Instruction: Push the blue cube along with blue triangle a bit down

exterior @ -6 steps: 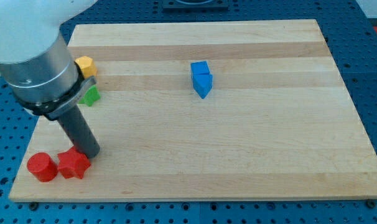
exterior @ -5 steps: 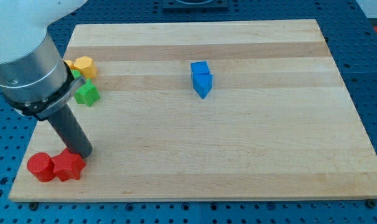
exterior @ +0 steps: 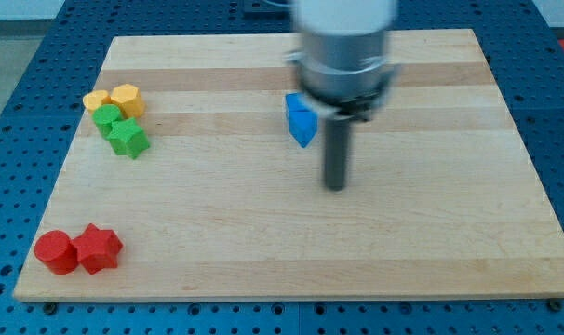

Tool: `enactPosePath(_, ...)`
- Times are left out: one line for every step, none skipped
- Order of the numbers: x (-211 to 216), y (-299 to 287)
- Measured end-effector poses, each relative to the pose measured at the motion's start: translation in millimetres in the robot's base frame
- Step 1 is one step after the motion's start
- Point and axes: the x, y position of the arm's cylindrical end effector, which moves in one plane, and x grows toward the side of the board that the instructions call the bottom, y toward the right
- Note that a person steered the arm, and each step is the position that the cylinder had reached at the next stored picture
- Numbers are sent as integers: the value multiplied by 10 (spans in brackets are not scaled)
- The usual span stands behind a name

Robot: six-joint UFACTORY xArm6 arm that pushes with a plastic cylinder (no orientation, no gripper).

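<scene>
Blue cube (exterior: 295, 103) touching the blue triangle (exterior: 304, 127) sits far centre on the board (exterior: 431, 233), partly hidden by the arm, while my tip (exterior: 335, 185), a bare rod pinching nothing, has swung from the red blocks (exterior: 77, 249) at near left to just right and nearer.

Blue cube (exterior: 297, 104) touches blue triangle (exterior: 303, 127) just below, upper-centre board.

Bright, even light – soft shadows – the arm (exterior: 344, 56) motion-blurred.
</scene>
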Motion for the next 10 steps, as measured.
enactPosePath(-581,703)
enactPosePath(-1228,695)
enactPosePath(-1505,260)
enactPosePath(-1571,116)
enactPosePath(-1558,-23)
enactPosePath(-1489,-495)
enactPosePath(-1330,-828)
enactPosePath(-1143,-849)
enactPosePath(-1142,-854)
enactPosePath(-1155,-596)
